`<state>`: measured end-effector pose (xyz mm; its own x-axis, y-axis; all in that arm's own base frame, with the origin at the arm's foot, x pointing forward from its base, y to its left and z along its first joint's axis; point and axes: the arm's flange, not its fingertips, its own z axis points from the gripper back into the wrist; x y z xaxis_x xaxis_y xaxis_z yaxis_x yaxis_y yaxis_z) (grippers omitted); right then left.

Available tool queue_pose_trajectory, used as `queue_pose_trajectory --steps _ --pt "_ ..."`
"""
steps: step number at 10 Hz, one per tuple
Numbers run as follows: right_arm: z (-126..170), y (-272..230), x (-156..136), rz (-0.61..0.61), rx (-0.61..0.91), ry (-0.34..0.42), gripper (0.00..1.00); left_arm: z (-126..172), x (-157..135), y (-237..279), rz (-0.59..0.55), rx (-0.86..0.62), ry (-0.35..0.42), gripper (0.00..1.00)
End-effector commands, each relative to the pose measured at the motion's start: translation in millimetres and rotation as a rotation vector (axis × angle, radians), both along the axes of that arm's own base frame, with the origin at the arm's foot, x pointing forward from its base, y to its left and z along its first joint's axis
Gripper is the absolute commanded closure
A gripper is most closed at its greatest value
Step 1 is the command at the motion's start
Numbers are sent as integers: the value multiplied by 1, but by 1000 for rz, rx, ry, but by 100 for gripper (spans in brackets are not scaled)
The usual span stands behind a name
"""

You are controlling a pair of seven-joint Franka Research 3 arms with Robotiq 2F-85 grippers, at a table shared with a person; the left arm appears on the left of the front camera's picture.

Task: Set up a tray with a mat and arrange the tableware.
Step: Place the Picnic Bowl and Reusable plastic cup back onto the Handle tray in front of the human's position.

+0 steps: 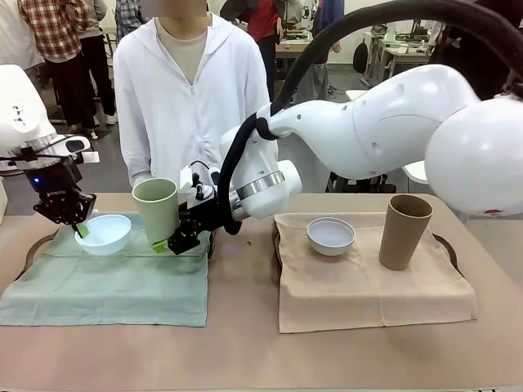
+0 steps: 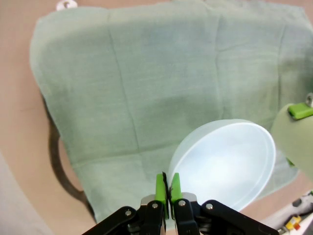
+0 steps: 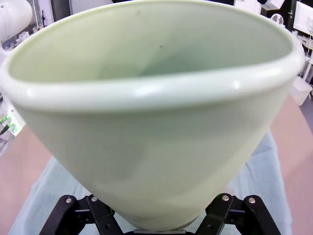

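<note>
My left gripper is shut on the rim of the light blue bowl, which hangs tilted over the back left of the green mat. That mat covers the left tray. Reaching across from the right, my right gripper is shut on the base of the pale green tumbler, held upright just right of the bowl above the mat's back edge. On the tan mat stand the white bowl and the tan-brown tumbler.
A person in a white hoodie stands at the far side behind the left tray. The right tray's dark rim peeks out from under the tan mat. Bare table runs between the two mats and along the front edge.
</note>
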<state>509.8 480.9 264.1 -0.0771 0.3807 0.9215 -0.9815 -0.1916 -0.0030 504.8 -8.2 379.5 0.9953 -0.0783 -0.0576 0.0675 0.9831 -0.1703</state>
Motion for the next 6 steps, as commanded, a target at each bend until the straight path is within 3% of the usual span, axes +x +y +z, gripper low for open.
queue_pose_trajectory --steps 1,2,3,4,5,6 --pt "-3 5 10 -7 18 20 22 -7 6 -4 11 5 -6 96" --pt "-1 5 10 -28 -13 24 22 -9 6 -5 34 20 7 96" --pt "20 1 3 -81 -87 68 22 -7 2 -1 -1 2 7 96" --pt "-8 3 4 -4 0 12 22 -7 2 -1 -1 2 7 96" --pt "-3 2 7 -31 -18 31 22 -12 3 -3 6 4 16 96" --pt "-8 2 8 -17 -13 48 22 -10 1 -4 -18 -1 -25 96"
